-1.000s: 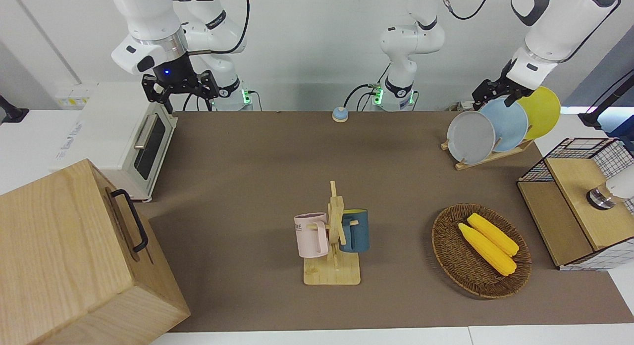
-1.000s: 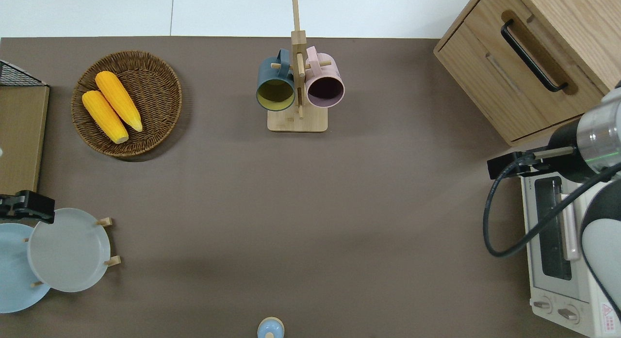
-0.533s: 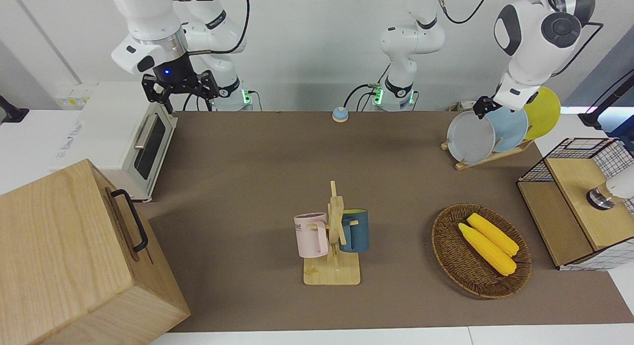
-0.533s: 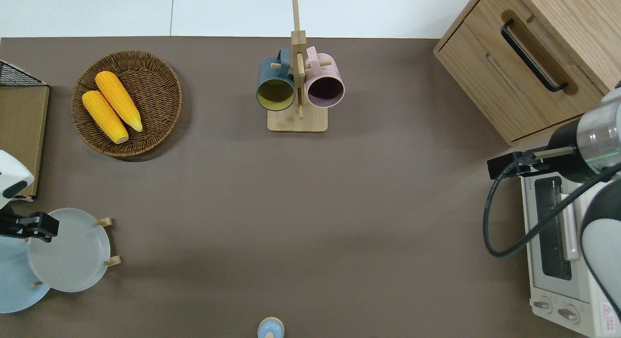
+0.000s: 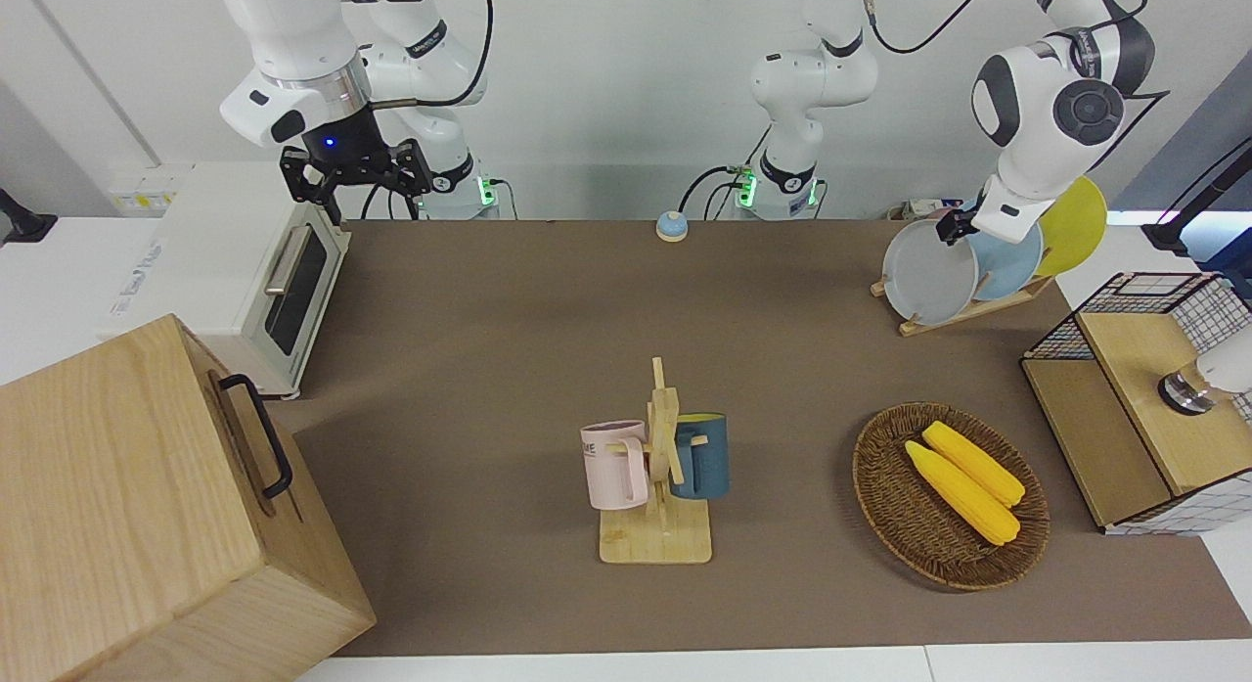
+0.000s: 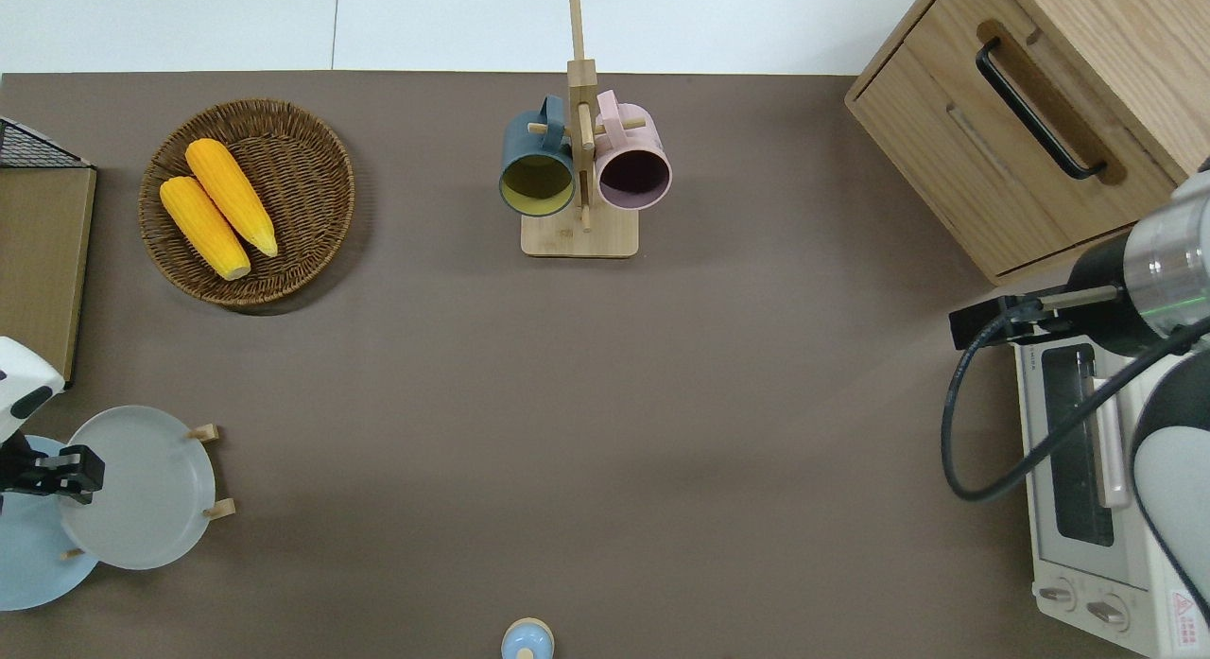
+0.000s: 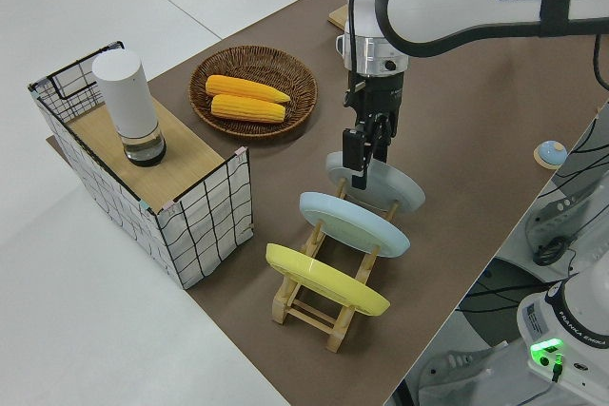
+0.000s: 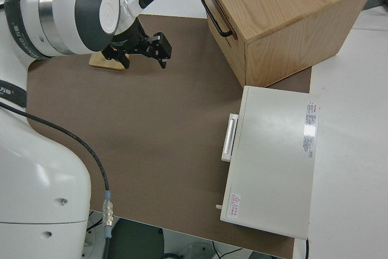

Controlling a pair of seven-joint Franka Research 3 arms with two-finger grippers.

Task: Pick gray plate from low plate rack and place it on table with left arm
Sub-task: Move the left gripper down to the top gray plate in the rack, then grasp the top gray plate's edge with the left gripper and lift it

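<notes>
Gray plate [image 7: 381, 181] sits slanted in the low plate rack [image 7: 328, 306], in the slot at the rack's end toward the tabletop middle. Rack stands at the left arm's end of the tabletop [image 5: 509, 340], near the edge closest to the robots. Light blue plate [image 7: 353, 223] is in the middle slot, yellow plate [image 7: 324, 279] in the last slot, toward the tabletop's end edge.

Left gripper [image 7: 363, 154] points down at the gray plate's upper rim, jaws straddling the rim edge. Can't tell if they pinch the plate yet. In the overhead view the left gripper [image 6: 49, 472] is over the rim side nearest the blue plate. Plate is not lifted, rests against the pegs.

Right gripper [image 5: 357, 173] is parked, jaws spread.

Wicker basket [image 6: 312, 158] with two corn cobs [image 6: 217, 205] is near the tabletop's edge away from the robots, at the left arm's end. Mug stand [image 5: 657, 467] holds a pink mug [image 5: 614, 465] and a blue mug [image 5: 702, 455] at mid tabletop toward that same edge.
</notes>
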